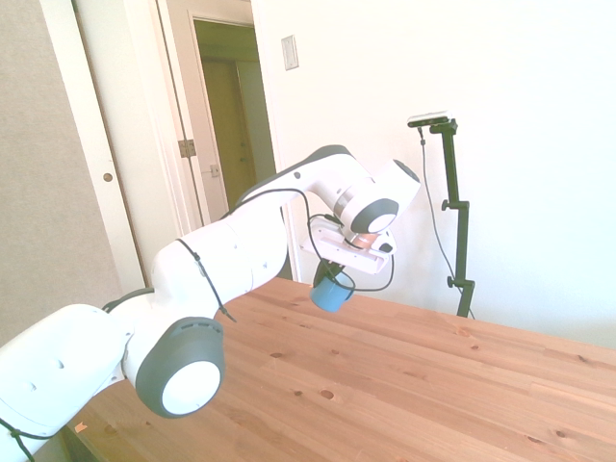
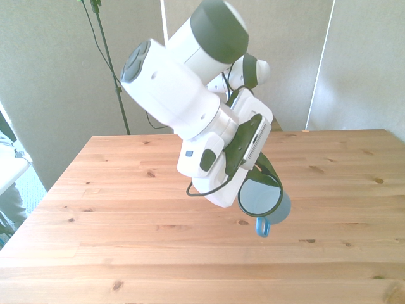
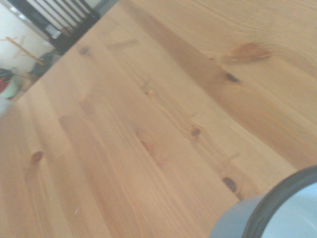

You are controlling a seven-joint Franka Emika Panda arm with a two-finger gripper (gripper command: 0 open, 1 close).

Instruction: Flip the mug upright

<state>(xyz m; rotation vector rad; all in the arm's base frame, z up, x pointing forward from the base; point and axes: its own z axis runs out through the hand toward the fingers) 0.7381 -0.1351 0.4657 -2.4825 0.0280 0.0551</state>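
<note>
Above desk point(image 1: 404, 385), gripper point(image 1: 332, 281) closed on mug point(image 1: 330, 295), holding it clear of surface. Mug tilted; rim point(image 2: 260, 197) faces front camera, loop handle point(image 2: 263, 226) hanging lowest.

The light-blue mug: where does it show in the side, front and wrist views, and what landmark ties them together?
Side view: the mug hangs in the gripper, above the wooden table, near the picture's middle.
Front view: right of centre, low, mouth facing the camera, loop handle pointing down.
Wrist view: only a dark-rimmed edge at one corner.
Shared landmark: the knotty pine tabletop.
</note>
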